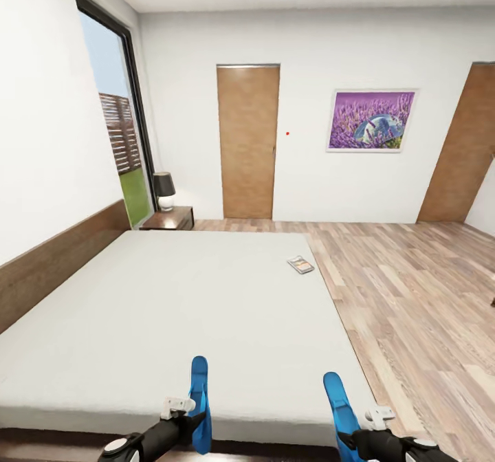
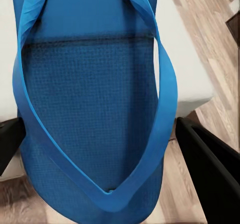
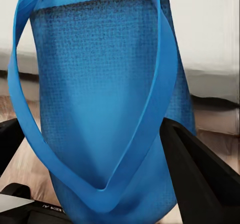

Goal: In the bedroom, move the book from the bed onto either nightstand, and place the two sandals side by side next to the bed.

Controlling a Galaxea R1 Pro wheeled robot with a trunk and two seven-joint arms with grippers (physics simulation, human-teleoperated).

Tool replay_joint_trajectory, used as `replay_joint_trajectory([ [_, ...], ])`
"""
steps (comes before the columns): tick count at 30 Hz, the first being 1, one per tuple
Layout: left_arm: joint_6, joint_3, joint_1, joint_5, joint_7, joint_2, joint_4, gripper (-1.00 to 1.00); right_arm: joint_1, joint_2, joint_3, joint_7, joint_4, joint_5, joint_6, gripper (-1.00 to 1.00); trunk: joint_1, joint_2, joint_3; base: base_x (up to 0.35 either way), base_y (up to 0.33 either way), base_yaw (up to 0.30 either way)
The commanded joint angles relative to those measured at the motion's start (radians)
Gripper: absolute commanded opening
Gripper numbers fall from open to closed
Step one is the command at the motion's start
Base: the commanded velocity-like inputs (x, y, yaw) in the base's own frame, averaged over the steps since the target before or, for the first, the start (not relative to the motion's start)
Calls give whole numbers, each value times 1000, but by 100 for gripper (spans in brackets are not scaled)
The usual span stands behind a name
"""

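I face the bed [image 1: 172,311] from its foot, and each of my grippers holds one of the two sandals upright over the near edge. My left gripper [image 1: 194,422] is shut on a bright blue sandal [image 1: 199,397]; up close, that sandal [image 2: 95,109] sits between black fingers [image 2: 210,174]. My right gripper [image 1: 349,438] is shut on the other sandal [image 1: 339,401], which stands between dark fingers [image 3: 200,169] in the right wrist view as a blue sandal [image 3: 105,94]. The book [image 1: 300,264] lies on the mattress near its right edge. A nightstand [image 1: 170,218] stands at the far left corner.
A lamp [image 1: 164,191] with a dark shade sits on the nightstand beside a tall window [image 1: 117,118]. Wood-plank floor [image 1: 412,297] runs along the bed's right side. On the far wall are a wooden door [image 1: 248,142], a purple picture [image 1: 372,120] and another door [image 1: 462,152].
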Motion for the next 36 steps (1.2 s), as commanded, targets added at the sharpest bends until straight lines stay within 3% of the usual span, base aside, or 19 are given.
replay_joint_trajectory([
  [1,1,6,0,-3,-6,-1,0,-100,-1,0,7,2,1,-9,-2,-100,0,-1,-1,0,0,-300],
  [36,1,6,0,-3,-6,-1,0,-100,-1,0,7,5,1,-9,-2,-100,0,-1,-1,0,0,-300],
])
